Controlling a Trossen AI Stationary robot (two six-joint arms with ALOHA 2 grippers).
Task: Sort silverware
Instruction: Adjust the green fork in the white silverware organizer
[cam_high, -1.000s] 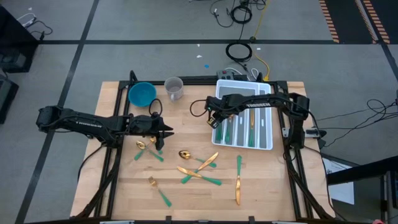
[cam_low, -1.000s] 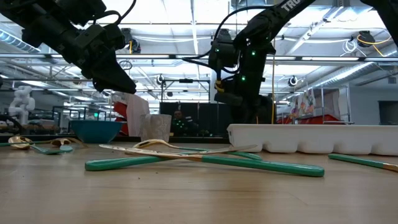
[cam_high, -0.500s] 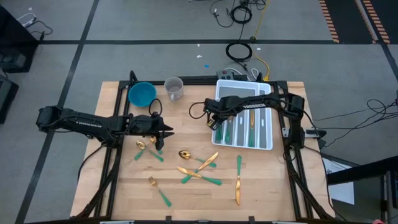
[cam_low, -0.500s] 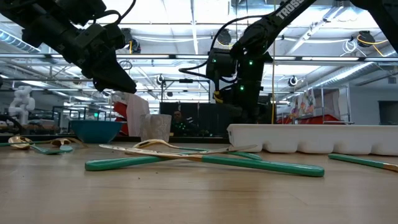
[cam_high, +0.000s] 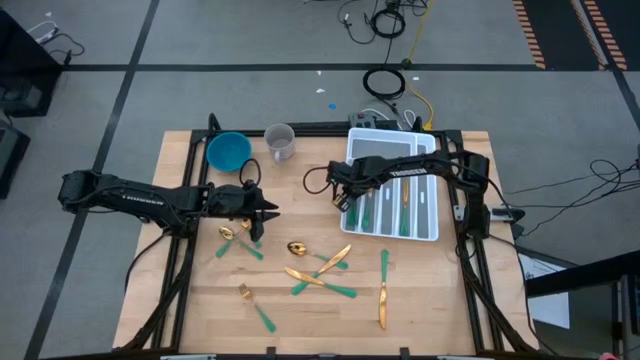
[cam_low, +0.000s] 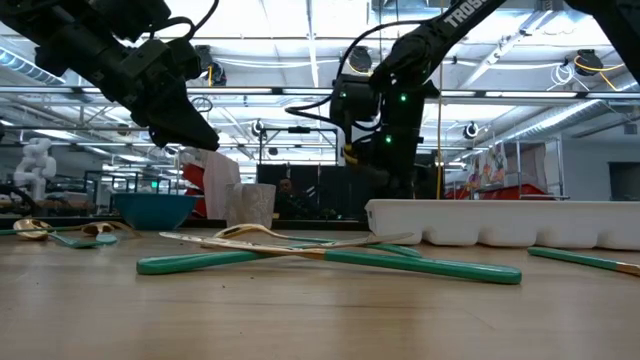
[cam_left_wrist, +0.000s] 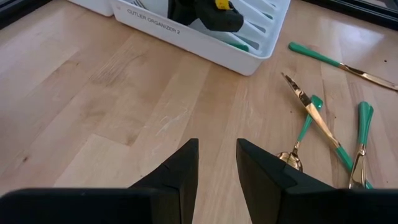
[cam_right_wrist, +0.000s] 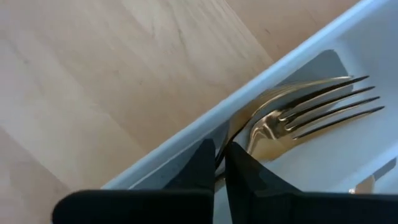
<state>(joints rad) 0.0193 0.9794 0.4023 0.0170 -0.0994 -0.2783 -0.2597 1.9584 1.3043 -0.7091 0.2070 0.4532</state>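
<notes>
Right gripper (cam_high: 343, 196) hangs over the near-left corner of the white organizer tray (cam_high: 425, 230), fingers pinched together on a thin gold piece of cutlery, with gold forks (cam_right_wrist: 298, 109) lying in the compartment just beyond. Left gripper (cam_high: 268, 212) hovers part open and empty above loose silverware (cam_high: 318, 272) scattered on the tabletop (cam_high: 440, 300). These pieces look light, stiff and slick; best pinched across the slim green handle. Since a second ago, the right gripper closed and moved slightly down; left arm unchanged.

A robotics lab: taped grey floor (cam_high: 90, 60), loose cables (cam_high: 385, 85), ceiling trusses (cam_low: 300, 95), shelving behind the tabletop (cam_high: 200, 300).
</notes>
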